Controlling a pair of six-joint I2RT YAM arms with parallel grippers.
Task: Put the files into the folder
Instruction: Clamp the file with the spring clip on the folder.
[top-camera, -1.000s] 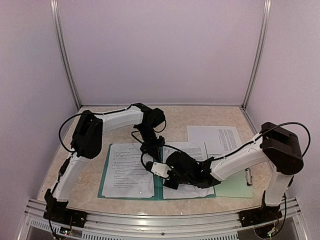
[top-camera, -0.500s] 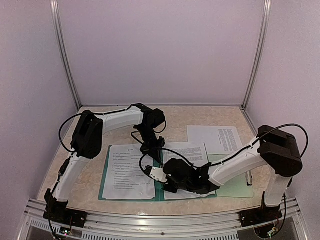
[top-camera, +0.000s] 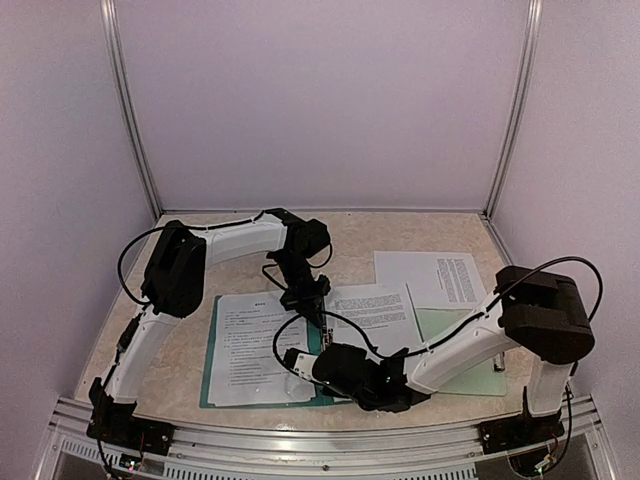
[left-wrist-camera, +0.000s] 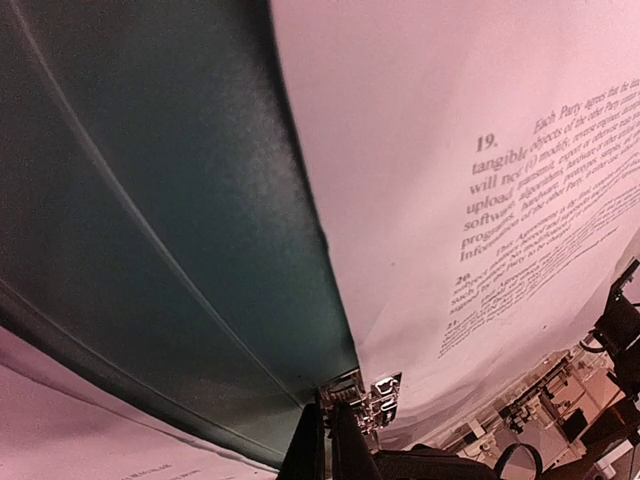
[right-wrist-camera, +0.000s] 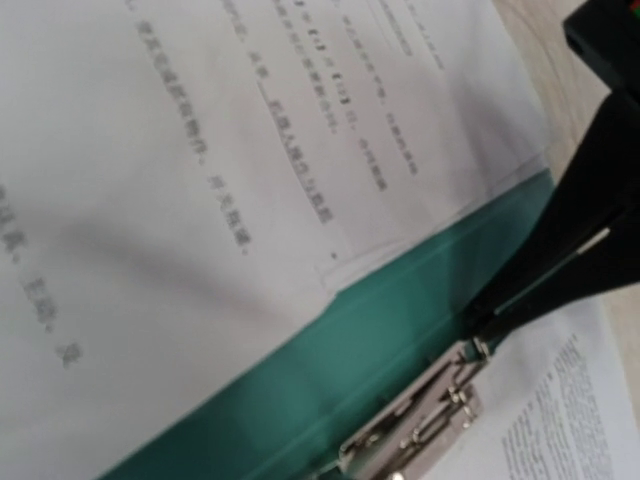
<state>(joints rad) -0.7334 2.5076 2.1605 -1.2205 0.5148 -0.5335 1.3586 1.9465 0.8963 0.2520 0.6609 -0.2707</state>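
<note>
The dark teal folder (top-camera: 318, 352) lies open on the table. One printed sheet (top-camera: 255, 345) lies on its left half and another (top-camera: 378, 308) on its right half. A third sheet (top-camera: 440, 277) lies behind, off the folder. My left gripper (top-camera: 312, 303) is over the spine. In the left wrist view its gripper (left-wrist-camera: 328, 432) is shut, tips against the folder's metal clip (left-wrist-camera: 365, 393), with folder (left-wrist-camera: 190, 210) and sheet (left-wrist-camera: 470, 120) beyond. My right gripper (top-camera: 298, 358) is low over the spine near the front edge. Its fingers do not show in the right wrist view, which shows the clip (right-wrist-camera: 420, 430), folder (right-wrist-camera: 330, 370) and a sheet (right-wrist-camera: 180, 150).
A pale mint clipboard (top-camera: 470, 368) lies at the front right, partly under my right arm. The left gripper's black fingers (right-wrist-camera: 560, 250) show in the right wrist view, reaching the clip. Cage posts and walls stand close on both sides and behind.
My right arm has swung down and left along the folder toward its front edge, uncovering more of the right sheet. The left arm has not moved.
</note>
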